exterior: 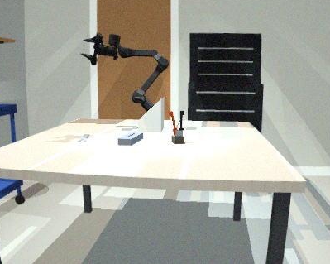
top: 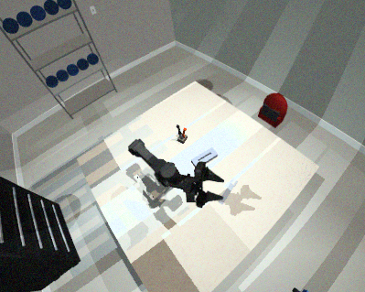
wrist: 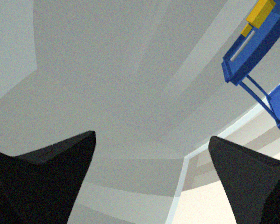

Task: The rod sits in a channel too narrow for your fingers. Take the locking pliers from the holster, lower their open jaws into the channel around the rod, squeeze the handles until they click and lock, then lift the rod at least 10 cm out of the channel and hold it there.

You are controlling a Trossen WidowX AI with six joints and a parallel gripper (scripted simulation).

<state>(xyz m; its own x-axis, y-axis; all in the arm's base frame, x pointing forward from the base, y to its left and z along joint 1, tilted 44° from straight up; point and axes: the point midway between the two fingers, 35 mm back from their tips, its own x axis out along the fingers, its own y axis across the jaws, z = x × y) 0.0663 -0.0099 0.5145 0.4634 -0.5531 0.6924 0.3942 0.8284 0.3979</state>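
The tool (top: 223,189) (exterior: 83,48) (wrist: 155,141) hangs level (fingers spread) above the table (top: 230,240) (exterior: 145,163).

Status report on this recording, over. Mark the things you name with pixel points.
Gripper (top: 222,189) (exterior: 84,48) (wrist: 155,141) open, raised above table. Pliers (top: 184,132) (exterior: 173,122) upright in holster (top: 182,139) (exterior: 178,140). Nothing seen between fingers.

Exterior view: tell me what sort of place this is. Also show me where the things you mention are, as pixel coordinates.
Probably a workshop or lab: a robot arm (top: 167,170) (exterior: 154,76) at a large table (top: 243,139) (exterior: 220,163), with a black drawer cabinet (top: 28,263) (exterior: 225,80) behind.
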